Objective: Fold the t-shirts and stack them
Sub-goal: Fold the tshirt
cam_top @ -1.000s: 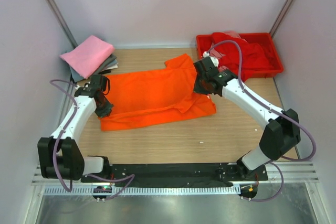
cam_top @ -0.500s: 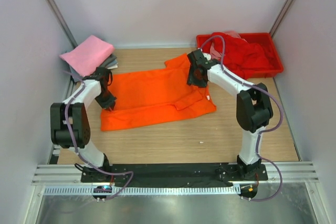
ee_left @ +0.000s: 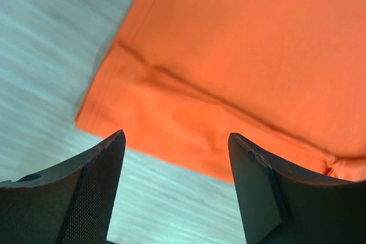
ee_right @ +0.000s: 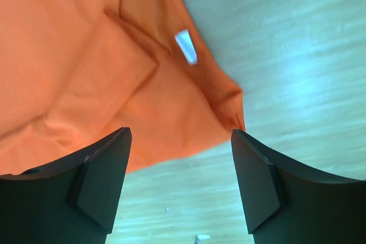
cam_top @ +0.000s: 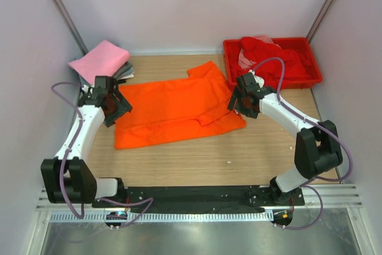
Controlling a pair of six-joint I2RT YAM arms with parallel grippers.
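Observation:
A bright orange t-shirt (cam_top: 173,108) lies folded lengthwise on the wooden table, its near edge doubled over. My left gripper (cam_top: 114,107) hovers open at the shirt's left end, and its wrist view shows the shirt's corner (ee_left: 189,118) beyond empty fingers (ee_left: 91,187). At the shirt's right end my right gripper (cam_top: 239,101) is open too. The right wrist view looks down on the collar end with its white label (ee_right: 186,46). A pink t-shirt (cam_top: 100,63) lies folded on a grey one (cam_top: 125,73) at the back left. Red t-shirts (cam_top: 271,58) are heaped in the tray.
A red plastic tray (cam_top: 313,73) stands at the back right. White walls close in on three sides. The black rail (cam_top: 197,195) with both arm bases runs along the near edge. Bare wooden table (cam_top: 203,153) lies between the orange shirt and the rail.
Both grippers went from shut on the orange shirt's edge to open, letting the cloth drop flat. Both are still opening at the shirt's ends.

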